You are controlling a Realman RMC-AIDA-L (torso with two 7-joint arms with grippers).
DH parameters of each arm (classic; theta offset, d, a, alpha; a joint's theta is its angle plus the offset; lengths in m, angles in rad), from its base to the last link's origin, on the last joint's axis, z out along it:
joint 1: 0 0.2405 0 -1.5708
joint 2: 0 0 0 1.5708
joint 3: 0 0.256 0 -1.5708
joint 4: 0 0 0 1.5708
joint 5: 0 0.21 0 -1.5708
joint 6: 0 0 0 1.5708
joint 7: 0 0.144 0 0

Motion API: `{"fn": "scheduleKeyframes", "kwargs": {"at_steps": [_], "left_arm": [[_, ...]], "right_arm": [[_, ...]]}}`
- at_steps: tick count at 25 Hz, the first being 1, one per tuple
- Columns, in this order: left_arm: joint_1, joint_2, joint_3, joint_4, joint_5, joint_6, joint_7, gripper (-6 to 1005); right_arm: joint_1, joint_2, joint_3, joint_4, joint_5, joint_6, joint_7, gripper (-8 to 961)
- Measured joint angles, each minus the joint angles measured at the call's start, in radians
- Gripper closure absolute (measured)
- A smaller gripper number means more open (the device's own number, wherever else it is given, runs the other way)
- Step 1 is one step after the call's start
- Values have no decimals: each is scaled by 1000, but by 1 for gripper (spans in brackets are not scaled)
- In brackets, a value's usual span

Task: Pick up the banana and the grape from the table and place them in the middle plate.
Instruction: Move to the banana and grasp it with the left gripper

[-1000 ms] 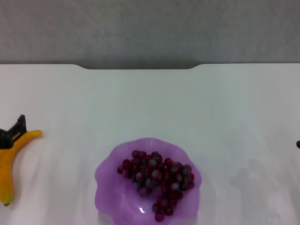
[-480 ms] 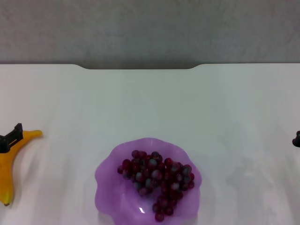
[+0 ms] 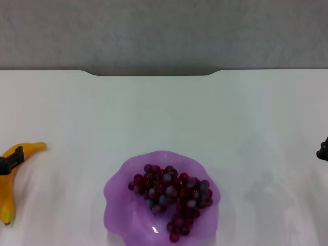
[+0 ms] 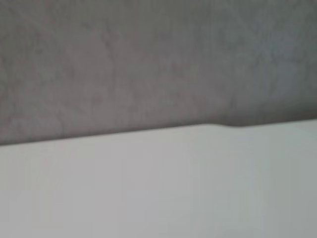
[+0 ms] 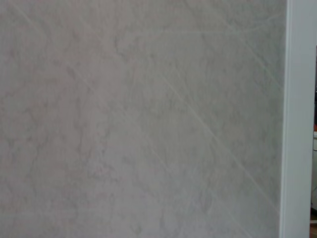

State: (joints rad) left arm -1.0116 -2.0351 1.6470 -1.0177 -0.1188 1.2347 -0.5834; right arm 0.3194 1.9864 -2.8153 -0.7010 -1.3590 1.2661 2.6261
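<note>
Banana (image 3: 11, 177) lies on the tabletop (image 3: 164, 113) at the far left edge of the head view, well apart from the plate. It curves from a pointed end further back, toward the centre, down to a dark-tipped end nearer the robot. Yellow-orange skin.

Left gripper (image 3: 9, 161) is well above the banana: only a small black piece shows at the left border of the head view, overlapping the upper part of the fruit. Cannot tell if the jaws are wide or narrow; too little of them is in view. They are not holding the banana. The banana is resting, not lifted.

Grape (image 3: 171, 197) bunch sits inside the middle plate (image 3: 115, 197), spread from the plate's centre toward its right and near side. Dark red-purple berries, several with a pale bloom. The plate is translucent purple with a wavy rim, low in the centre of the head view, on the tabletop, with its near rim cut off by the bottom edge.

Right gripper (image 3: 323, 150) is only a small dark bit at the right border of the head view, well apart from the plate. State of its jaws cannot be told.

Left wrist view shows only white tabletop, its notched far edge and a grey wall behind. Right wrist view shows a grey marbled surface with a white strip along one side.
</note>
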Motion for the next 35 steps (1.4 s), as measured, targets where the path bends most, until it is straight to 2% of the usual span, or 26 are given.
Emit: {"fn": "scheduleKeyframes", "kwargs": {"at_steps": [12,22,35], "left_arm": [[44,0,31,151,20,-213,4,215],[101,2,50,266,14,-292,16,232],[136,4,57,330,8,-323,17,255]], "right_arm": [[0,0,0,-1,0,-1,0,932],[0,0,-3,-2,0,-1,0,932],[0,0,-12,-2,1,-1,0,932]]}}
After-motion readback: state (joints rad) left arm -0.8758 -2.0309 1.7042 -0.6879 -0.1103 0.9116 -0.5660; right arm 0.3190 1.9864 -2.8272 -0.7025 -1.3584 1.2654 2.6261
